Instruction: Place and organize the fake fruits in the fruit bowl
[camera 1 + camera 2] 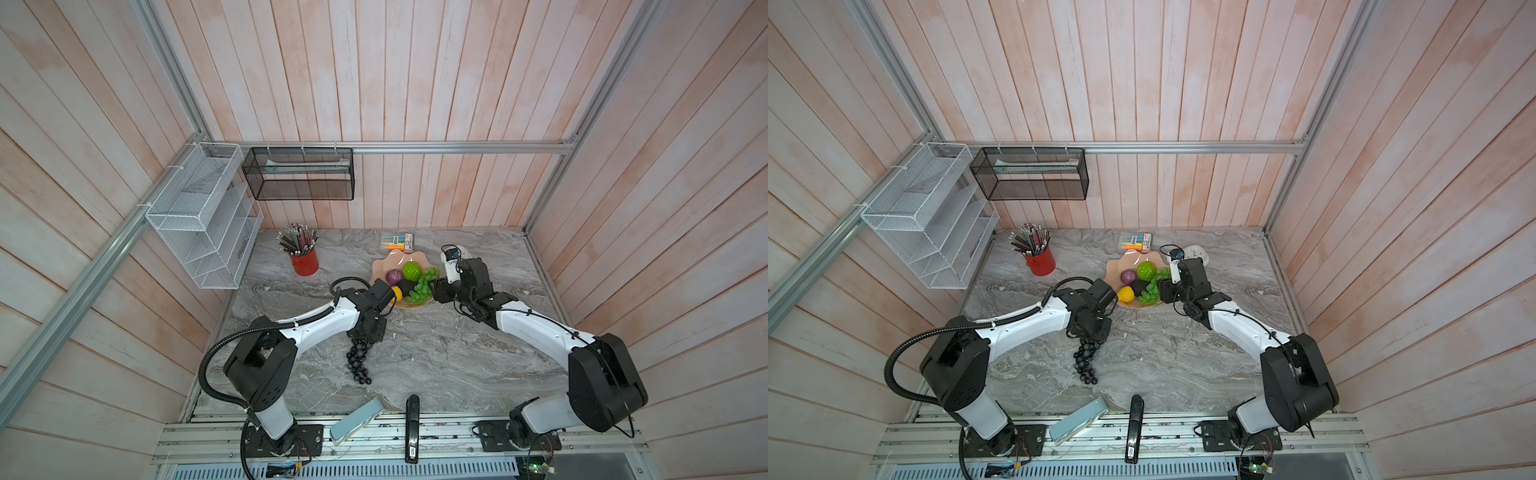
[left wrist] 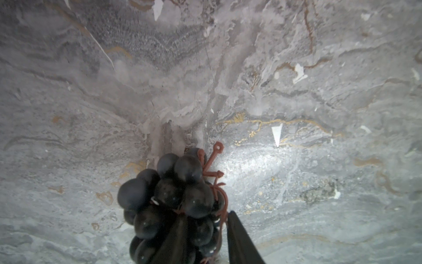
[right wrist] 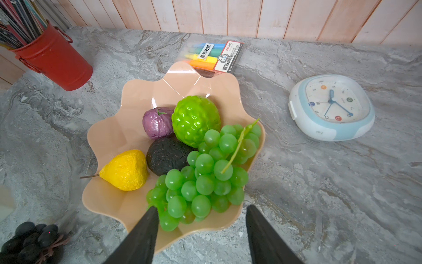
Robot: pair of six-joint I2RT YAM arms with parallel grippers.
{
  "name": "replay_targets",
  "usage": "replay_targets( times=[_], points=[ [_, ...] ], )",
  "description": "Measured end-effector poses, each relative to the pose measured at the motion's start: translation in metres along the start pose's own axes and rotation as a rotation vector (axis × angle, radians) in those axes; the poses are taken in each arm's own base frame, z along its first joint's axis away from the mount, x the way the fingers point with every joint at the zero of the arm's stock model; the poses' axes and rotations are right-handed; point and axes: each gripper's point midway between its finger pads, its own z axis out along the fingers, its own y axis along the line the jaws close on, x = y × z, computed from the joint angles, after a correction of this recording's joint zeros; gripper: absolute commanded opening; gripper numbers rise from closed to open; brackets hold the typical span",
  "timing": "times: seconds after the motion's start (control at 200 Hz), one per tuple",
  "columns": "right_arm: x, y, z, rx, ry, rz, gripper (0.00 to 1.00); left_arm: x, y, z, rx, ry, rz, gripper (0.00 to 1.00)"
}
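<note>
1. Fruit bowl: one shallow peach-pink glossy dish with a scalloped rim [image 3: 109, 137]. It stands near the back edge of the grey marbled counter [image 1: 436, 353], about midway along it.
2. Fake fruits: six in all. Five lie in the bowl: one green plastic grape bunch [image 3: 205, 173], one bright green bumpy fruit [image 3: 194, 118], one purple round fruit [image 3: 157, 123], one dark bumpy avocado [image 3: 166, 155] and one small yellow lemon-like fruit [image 3: 125, 170].
3. The sixth, one black plastic grape bunch [image 1: 359, 357], lies on the bare counter between the bowl and the front edge.
4. Hands: two. The left hand [image 1: 368, 332] has its fingers [image 2: 239, 240] flanking the black bunch's stem end; whether they clamp it cannot be told. The right hand [image 3: 201, 208] is spread wide and empty, at the bowl's side facing the counter's right edge.
5. The right wrist view best shows the face of the one white-and-blue clock [image 3: 331, 107], which the right arm largely hides in the top left view.
6. The left wrist view shows only the black bunch, its brown stem and the counter.
7. Only the top views show the one black stapler [image 1: 412, 428] at the front edge.
</note>
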Motion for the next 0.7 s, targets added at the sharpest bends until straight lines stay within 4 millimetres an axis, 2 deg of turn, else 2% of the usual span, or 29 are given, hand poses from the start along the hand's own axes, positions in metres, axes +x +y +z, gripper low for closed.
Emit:
replay_targets(
  times=[0.165,0.3,0.365,0.7],
  points=[
    [0.0017,0.0007,0.0004,-0.017,0.002,0.015,0.61,0.0002,-0.0003,0.0,0.002,0.001,0.0,0.24],
    [0.0006,0.0028,0.0003,-0.028,-0.002,0.02,0.61,0.0012,-0.0001,0.0,0.001,0.005,-0.001,0.24],
    [0.0007,0.0033,0.0003,-0.031,-0.001,0.021,0.61,0.0014,0.0,-0.0002,0.001,0.006,0.0,0.17],
    [0.0014,0.0075,0.001,-0.056,0.003,0.022,0.59,0.0052,-0.002,-0.0052,0.008,0.011,0.003,0.17]
  ],
)
